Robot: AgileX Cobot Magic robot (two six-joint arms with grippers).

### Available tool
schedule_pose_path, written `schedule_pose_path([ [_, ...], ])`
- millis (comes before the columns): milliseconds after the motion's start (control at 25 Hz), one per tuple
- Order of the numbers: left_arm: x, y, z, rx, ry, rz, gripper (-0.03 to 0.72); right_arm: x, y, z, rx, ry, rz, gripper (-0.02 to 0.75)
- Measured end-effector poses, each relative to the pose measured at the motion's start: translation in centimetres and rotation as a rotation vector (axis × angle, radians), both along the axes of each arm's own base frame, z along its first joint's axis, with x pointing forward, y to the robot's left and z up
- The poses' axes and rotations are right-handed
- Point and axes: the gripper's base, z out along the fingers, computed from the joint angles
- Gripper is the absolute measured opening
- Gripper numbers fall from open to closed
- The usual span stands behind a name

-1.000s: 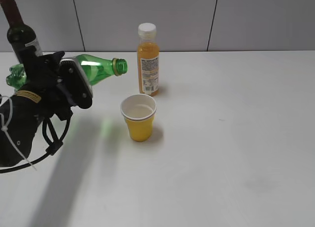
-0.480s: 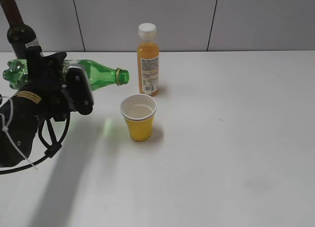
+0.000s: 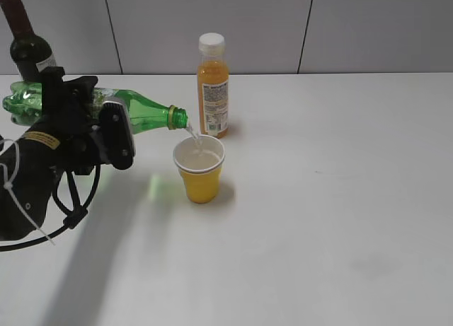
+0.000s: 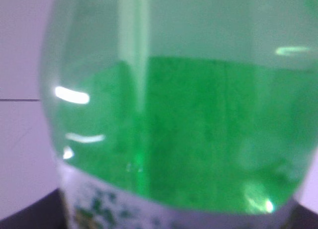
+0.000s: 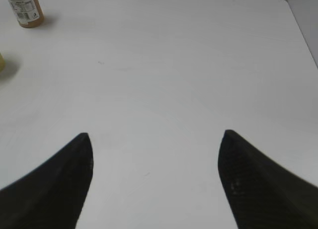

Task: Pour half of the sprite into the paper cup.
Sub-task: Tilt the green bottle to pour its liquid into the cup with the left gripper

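Observation:
My left gripper [image 3: 99,124] is shut on the sprite [image 3: 145,109], a green capless bottle held nearly level with its mouth tipped down to the right. A thin stream runs from the mouth into the paper cup [image 3: 199,169], yellow outside and white inside, standing just below. The left wrist view is filled by the sprite [image 4: 189,134] with liquid in it and the label band at the bottom. My right gripper [image 5: 154,137] is open and empty over bare table; it is not in the exterior view.
An orange juice bottle [image 3: 212,85] with a white cap stands just behind the cup; it also shows in the right wrist view [image 5: 24,8]. A dark wine bottle [image 3: 27,47] stands at the back left behind my left arm. The white table [image 3: 340,199] stretches to the right.
The sprite has tipped further down and moved right, so its mouth now hangs over the cup's rim and liquid has begun to flow into the cup.

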Motion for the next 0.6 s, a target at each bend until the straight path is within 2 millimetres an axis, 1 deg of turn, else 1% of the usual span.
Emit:
schedule_pose_path([
  [600,0.01,0.04,0.06,0.028,-0.006,0.0,0.471,0.0,0.0,0.0,0.001,0.0,0.0,0.592],
])
